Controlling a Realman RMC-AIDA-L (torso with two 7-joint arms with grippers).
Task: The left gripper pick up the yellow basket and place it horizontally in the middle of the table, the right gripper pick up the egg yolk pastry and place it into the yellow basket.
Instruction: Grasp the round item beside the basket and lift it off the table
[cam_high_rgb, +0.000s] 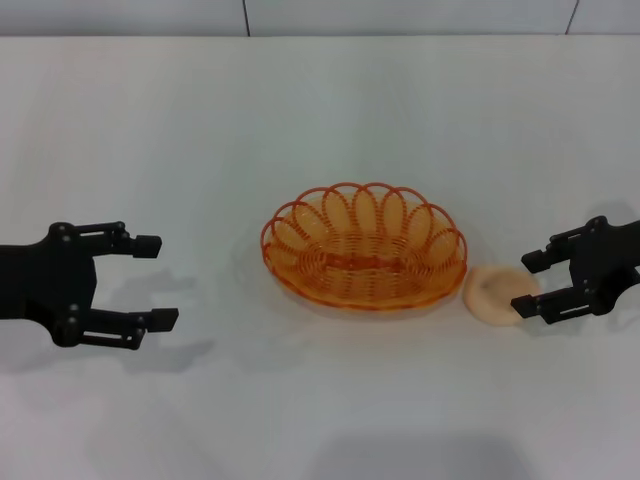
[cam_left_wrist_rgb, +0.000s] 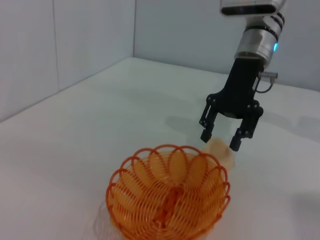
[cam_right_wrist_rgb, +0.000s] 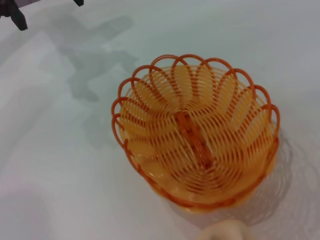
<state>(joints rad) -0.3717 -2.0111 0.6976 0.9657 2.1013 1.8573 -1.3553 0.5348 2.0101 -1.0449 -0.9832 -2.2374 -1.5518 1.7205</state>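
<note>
Basket: oval orange-yellow wire basket (cam_high_rgb: 364, 247) mid white table (cam_high_rgb: 330, 110), upright.
Pastry: pale round egg yolk pastry (cam_high_rgb: 494, 295) beside it, right-edge side.
Right tool (cam_high_rgb: 531, 283): fingers spread, straddling pastry.
Left tool (cam_high_rgb: 153, 281): spread, near left edge.

Right wrist view: bun (cam_right_wrist_rgb: 223, 233) cut off by the frame edge, only its top showing. Left wrist view: bun (cam_left_wrist_rgb: 221, 151) partly hidden behind the basket (cam_left_wrist_rgb: 168, 197) rim; basket's near edge cropped.
</note>
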